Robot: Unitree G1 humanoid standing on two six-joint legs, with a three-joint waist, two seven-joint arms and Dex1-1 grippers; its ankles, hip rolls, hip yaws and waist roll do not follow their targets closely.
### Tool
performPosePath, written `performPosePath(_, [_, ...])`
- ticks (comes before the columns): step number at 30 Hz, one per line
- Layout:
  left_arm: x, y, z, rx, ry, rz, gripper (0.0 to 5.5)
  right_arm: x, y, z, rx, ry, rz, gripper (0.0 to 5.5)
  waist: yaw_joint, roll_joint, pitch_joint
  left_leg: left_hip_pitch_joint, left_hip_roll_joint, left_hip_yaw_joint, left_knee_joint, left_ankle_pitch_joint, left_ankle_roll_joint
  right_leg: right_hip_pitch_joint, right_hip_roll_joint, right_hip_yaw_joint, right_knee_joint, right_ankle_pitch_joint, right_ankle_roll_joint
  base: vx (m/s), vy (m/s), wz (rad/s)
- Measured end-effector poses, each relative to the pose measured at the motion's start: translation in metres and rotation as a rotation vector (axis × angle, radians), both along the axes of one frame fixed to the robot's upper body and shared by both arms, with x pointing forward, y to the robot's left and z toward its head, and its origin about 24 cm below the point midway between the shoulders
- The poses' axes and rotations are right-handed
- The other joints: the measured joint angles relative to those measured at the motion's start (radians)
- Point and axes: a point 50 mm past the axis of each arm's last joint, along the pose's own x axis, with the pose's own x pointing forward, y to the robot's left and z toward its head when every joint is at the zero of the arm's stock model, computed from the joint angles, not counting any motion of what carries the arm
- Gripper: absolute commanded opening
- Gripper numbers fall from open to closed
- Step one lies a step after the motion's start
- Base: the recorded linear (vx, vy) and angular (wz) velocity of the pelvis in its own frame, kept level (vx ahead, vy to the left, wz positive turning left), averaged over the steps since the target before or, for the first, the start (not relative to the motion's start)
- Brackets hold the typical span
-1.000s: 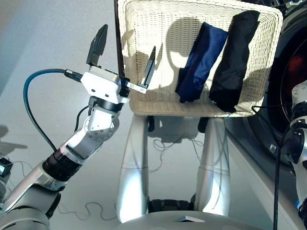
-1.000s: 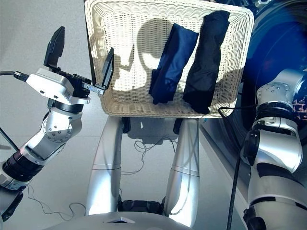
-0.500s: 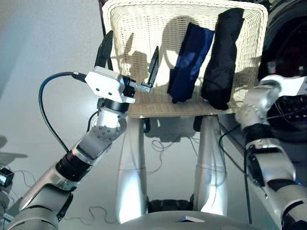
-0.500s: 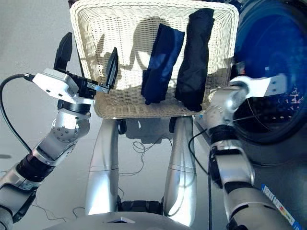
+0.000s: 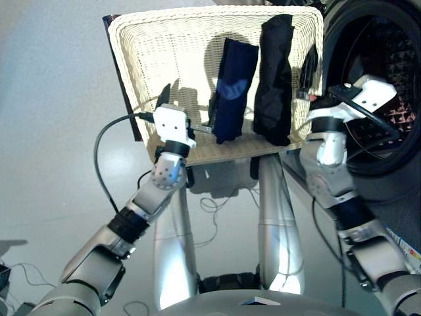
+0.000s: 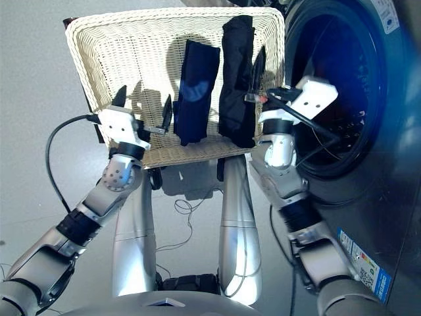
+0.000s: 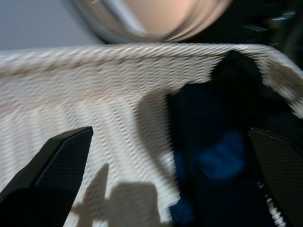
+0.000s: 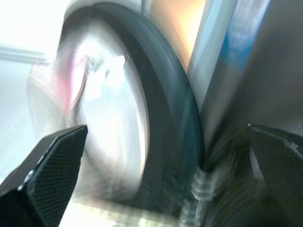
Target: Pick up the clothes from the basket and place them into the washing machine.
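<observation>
Clothes remain to move: the navy garment (image 5: 231, 89) and the black garment (image 5: 273, 79) lie side by side in the basket (image 5: 158, 59), while something reddish shows inside the washing machine (image 5: 381, 85), probably the coral one. My left gripper (image 5: 189, 112) hangs spread and empty near the navy piece, and my right gripper (image 6: 258, 78), also parted and empty, hovers between the basket's edge and the drum.

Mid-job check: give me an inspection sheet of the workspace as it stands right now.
Surface: grey floor.
Basket: cream wicker, holding two garments side by side.
Navy garment: lying in the basket, untouched.
Black garment: beside it, nearer the machine.
Coral-red garment: red cloth shows in the drum.
Washing machine: open, drum visible.
Clutter: nothing seen.
Left end effector: open, empty, over the basket by the navy garment.
Right end effector: open, empty, at the basket's machine-side edge.
Cables: black cable loops off the left wrist; thin cord on the floor.
Surroundings: a dark boxy device on the floor at the lower left.
</observation>
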Motion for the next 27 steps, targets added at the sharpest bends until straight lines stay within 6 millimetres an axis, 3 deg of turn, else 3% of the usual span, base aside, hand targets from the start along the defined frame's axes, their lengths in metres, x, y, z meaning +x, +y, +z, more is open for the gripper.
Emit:
performPosePath(4, [0.016, -0.011, 0.005, 0.014, -0.003, 0.020, 5.50, -0.006, 0.032, 0.016, -0.140, -0.107, 0.040, 5.50, -0.004, -0.012, -0.001, 0.000, 0.003, 0.001, 0.005, -0.003, 0.003, 0.001, 0.002, 0.001, 0.000, 0.000, 0.001, 0.000, 0.000, 0.000])
performPosePath(9, [0.029, -0.017, -0.007, 0.043, 0.058, 0.079, 5.50, -0.010, 0.069, 0.022, -0.234, -0.129, 0.166, 5.50, -0.008, -0.026, 0.000, -0.008, 0.019, 0.000, 0.020, -0.013, -0.005, -0.006, 0.020, 0.002, 0.003, -0.003, 0.004, 0.000, 0.000, 0.000])
performPosePath(13, [0.036, -0.022, -0.014, -0.006, 0.124, 0.116, 5.50, -0.015, 0.087, 0.029, -0.210, -0.123, 0.249, 5.50, -0.014, -0.030, 0.000, -0.020, 0.022, -0.003, 0.036, -0.018, -0.011, -0.021, 0.024, 0.002, 0.026, -0.006, -0.008, 0.060, -0.019, -0.002])
performPosePath(21, [0.053, -0.016, -0.019, -0.107, 0.234, 0.231, 5.50, -0.026, 0.118, 0.033, -0.175, -0.101, 0.405, 5.50, -0.035, -0.053, -0.003, -0.052, 0.038, -0.009, 0.100, -0.044, -0.023, -0.056, 0.044, 0.005, 0.084, -0.024, -0.007, 0.000, 0.000, 0.000])
performPosePath(27, [0.058, -0.019, -0.019, -0.164, 0.289, 0.252, 5.50, -0.034, 0.134, 0.039, -0.148, -0.093, 0.486, 5.50, -0.033, -0.055, -0.003, -0.097, 0.035, -0.025, 0.138, -0.052, -0.034, -0.105, 0.059, 0.012, 0.118, -0.023, -0.010, 0.000, 0.000, 0.000])
